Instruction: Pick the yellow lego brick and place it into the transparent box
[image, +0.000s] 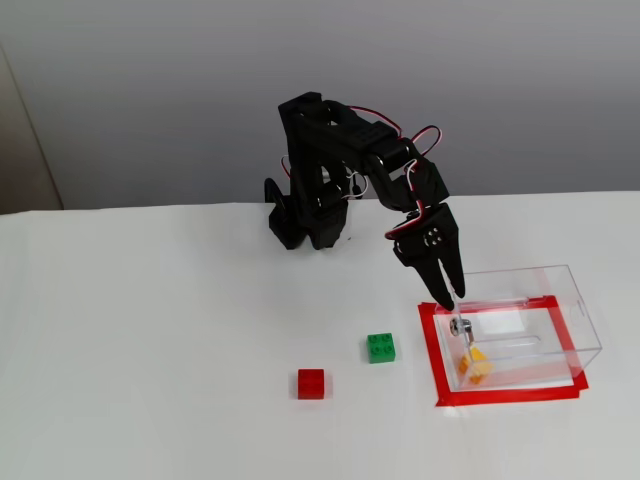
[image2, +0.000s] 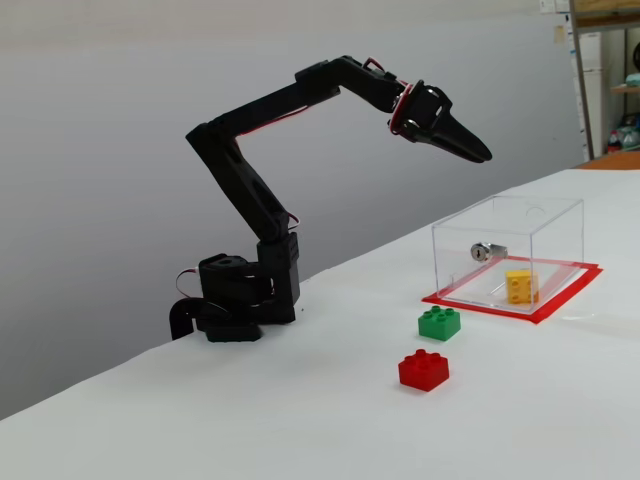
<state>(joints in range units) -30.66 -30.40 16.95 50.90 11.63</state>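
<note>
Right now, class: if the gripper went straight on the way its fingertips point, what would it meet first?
Probably the transparent box: the gripper slants down above it, towards its open top or rim. Depth is unclear.

The yellow lego brick (image2: 520, 286) lies inside the transparent box (image2: 505, 252), which stands within a red tape outline (image2: 512, 307) on the desk (image2: 300, 410). The gripper (image2: 478, 152) hangs above, apart, empty.

Small square yellow-orange plastic lego brick (image2: 520, 286) lies inside the clear rectangular plastic box (image2: 555, 222), on its floor near the wall bearing a small metal knob (image2: 483, 251); it appears tilted in a fixed view (image: 474, 366). The transparent box (image: 583, 312) stands upright on my table.
</note>
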